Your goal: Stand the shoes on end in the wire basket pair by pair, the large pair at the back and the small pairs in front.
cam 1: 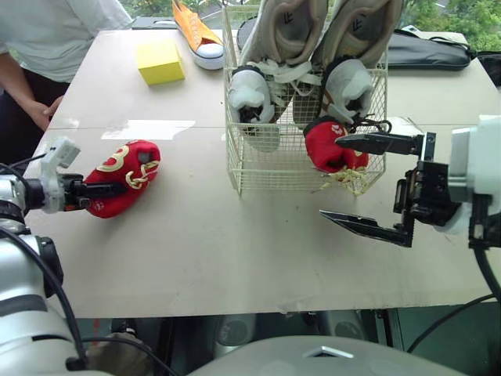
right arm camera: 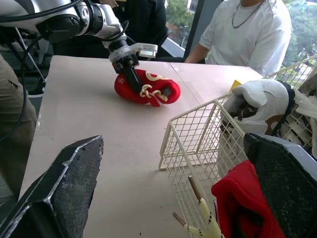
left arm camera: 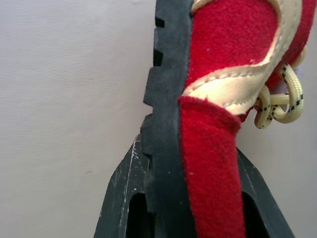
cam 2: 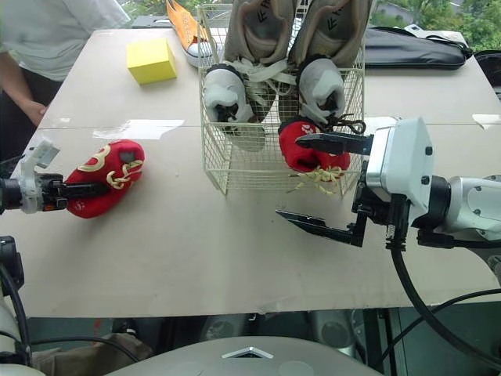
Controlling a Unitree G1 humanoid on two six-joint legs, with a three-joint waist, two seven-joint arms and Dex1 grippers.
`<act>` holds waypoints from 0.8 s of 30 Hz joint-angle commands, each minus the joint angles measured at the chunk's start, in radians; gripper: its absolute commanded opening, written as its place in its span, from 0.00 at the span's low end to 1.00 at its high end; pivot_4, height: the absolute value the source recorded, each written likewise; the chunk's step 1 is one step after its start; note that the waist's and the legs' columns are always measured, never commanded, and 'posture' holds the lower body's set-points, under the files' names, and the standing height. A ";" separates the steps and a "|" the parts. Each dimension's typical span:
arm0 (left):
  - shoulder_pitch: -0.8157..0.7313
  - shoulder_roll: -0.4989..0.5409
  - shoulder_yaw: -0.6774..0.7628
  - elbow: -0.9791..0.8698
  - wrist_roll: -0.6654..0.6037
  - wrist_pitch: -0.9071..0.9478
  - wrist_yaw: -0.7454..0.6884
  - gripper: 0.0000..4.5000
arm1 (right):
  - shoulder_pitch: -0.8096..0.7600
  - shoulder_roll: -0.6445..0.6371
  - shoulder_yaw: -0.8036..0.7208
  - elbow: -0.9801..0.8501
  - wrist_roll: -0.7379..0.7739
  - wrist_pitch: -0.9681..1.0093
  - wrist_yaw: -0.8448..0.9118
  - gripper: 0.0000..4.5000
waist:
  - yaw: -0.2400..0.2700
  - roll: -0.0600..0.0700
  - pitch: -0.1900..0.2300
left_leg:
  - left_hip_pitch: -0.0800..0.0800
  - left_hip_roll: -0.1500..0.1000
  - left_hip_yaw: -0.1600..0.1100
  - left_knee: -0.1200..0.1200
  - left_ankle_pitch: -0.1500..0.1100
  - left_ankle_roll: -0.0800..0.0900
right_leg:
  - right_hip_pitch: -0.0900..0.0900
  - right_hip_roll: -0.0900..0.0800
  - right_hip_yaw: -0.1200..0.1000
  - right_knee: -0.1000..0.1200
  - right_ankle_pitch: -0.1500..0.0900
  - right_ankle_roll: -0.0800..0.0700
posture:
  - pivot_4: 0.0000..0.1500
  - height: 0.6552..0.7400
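Table (cam 1: 196, 251) is carrying everything. Wire basket (cam 1: 266, 168) is sitting just beyond the R gripper (cam 1: 329, 177), well across from the L gripper (cam 1: 106, 189).

Large pair (cam 1: 282, 31) is standing on end at the basket's back, toes down and heels up, so that part's looking done.

Basket red shoe (cam 1: 325, 149) is standing in the front row, at the corner nearest the R gripper. R gripper is hovering with fingers spread wide and holding nothing; upper finger is showing right at that shoe, lower one is hanging over bare table outside the wire. Can't tell whether the upper tip is touching the shoe or the wire.

Loose red shoe (cam 1: 125, 176), its mate by the look, is lying on its side on the table. L gripper is pinching it at the toe end, fingers on either side of the sole edge and the red upper, per the left wrist view.

Orange shoe (cam 1: 196, 31) is lying flat at the table's far end, well beyond both grippers, next to a yellow block (cam 1: 160, 61). Not seeing its mate.

Progress, my read: roughly halfway. Left to do: loose red shoe needs standing beside its mate in front, then the orange one, plus any partner.
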 commanded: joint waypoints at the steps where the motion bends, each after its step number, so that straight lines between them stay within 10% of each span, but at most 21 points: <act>1: 0.009 0.046 0.075 -0.057 -0.093 0.098 -0.038 0.14 | -0.025 0.006 0.009 0.013 -0.022 -0.025 0.007 1.00 | -0.001 -0.002 0.001 | -0.001 0.000 -0.001 0.000 0.000 0.000 | 0.000 0.000 -0.001 0.000 0.000 0.000 | 1.00 1.00; 7: 0.236 0.046 0.164 -0.451 -0.339 0.427 -0.032 0.14 | -0.020 0.009 0.033 0.052 -0.057 -0.040 0.063 1.00 | -0.016 -0.005 0.001 | -0.001 0.001 -0.001 0.000 0.000 0.000 | 0.000 -0.002 -0.001 0.000 0.000 0.000 | 1.00 1.00; 13: 0.647 -0.203 0.398 -1.153 -0.535 0.788 0.314 0.14 | -0.041 0.026 0.065 0.085 -0.097 -0.061 0.114 1.00 | -0.019 -0.004 0.002 | 0.000 0.002 -0.003 0.000 0.000 0.000 | -0.001 -0.014 0.001 0.002 0.000 0.001 | 1.00 1.00; 21: 0.825 -0.350 0.495 -1.439 -0.617 0.916 0.561 0.14 | -0.020 0.030 0.051 0.069 -0.108 -0.066 0.130 1.00 | -0.013 -0.009 0.000 | 0.001 0.000 -0.006 0.000 0.000 0.000 | 0.000 -0.013 -0.002 0.004 0.000 0.001 | 1.00 1.00; 24: 0.872 -0.346 0.474 -1.504 -0.612 0.902 0.626 0.45 | -0.004 0.030 0.044 0.058 -0.106 -0.066 0.127 1.00 | -0.015 -0.008 -0.001 | 0.003 -0.001 -0.005 0.000 0.000 0.000 | 0.001 -0.013 -0.001 0.003 0.000 0.001 | 1.00 1.00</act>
